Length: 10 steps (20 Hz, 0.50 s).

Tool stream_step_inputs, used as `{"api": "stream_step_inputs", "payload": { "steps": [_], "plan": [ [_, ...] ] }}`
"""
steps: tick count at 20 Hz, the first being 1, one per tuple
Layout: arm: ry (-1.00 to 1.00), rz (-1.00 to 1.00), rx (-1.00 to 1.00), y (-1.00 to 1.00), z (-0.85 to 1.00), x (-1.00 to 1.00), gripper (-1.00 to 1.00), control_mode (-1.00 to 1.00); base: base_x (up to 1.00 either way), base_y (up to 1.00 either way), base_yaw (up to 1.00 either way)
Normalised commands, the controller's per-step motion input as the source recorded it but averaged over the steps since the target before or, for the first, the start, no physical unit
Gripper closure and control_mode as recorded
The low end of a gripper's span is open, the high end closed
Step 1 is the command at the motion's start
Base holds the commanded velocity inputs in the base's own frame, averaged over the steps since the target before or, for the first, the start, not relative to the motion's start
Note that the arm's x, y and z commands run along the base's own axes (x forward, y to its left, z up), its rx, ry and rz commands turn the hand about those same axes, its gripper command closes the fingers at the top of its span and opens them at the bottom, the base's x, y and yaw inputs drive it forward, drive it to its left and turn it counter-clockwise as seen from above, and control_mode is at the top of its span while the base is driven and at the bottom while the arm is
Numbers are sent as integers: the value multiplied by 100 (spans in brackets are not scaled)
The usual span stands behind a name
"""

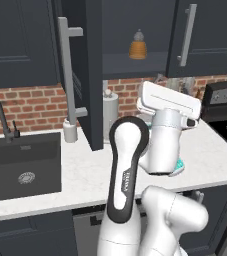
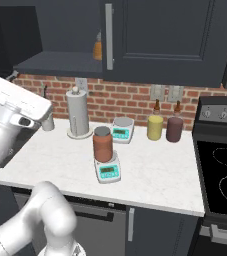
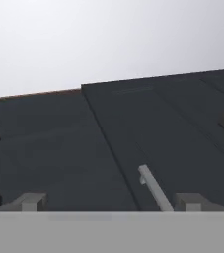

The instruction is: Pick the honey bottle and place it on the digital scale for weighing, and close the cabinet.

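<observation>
Setting: white marbled countertop ran below a red brick backsplash, with a dark sink at the arm's left and a black stove at its right.
Honey bottle: the orange beehive bottle stood upright on the shelf in the open cabinet.
Digital scale: the low white unit with a teal display sat on the countertop in front of a paper towel roll; its plate was covered by a reddish-brown jar with a grey lid.
Second scale: a boxier white scale stood behind, just beside a yellow bottle and a dark red bottle.
Cabinet: the dark upper wall cabinet had one door swung outward, its long grey bar handle facing the room. The orange beehive bottle stood on the shelf inside.
Gripper: in the hand view, the gripper was spread wide, both fingertips far apart, gripping nothing and touching nothing. Dark panelled cabinet fronts and a grey bar handle lay ahead of it.
</observation>
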Motion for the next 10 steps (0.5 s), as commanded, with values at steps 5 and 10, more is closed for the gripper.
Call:
{"api": "stream_step_inputs", "payload": {
  "steps": [5,10],
  "plan": [
    [21,23,7,-84,-43,-13,-100,-100,0,0,0],
    [21,15,0,-2,-65,2,-100,-100,0,0,0]
  ]
}}
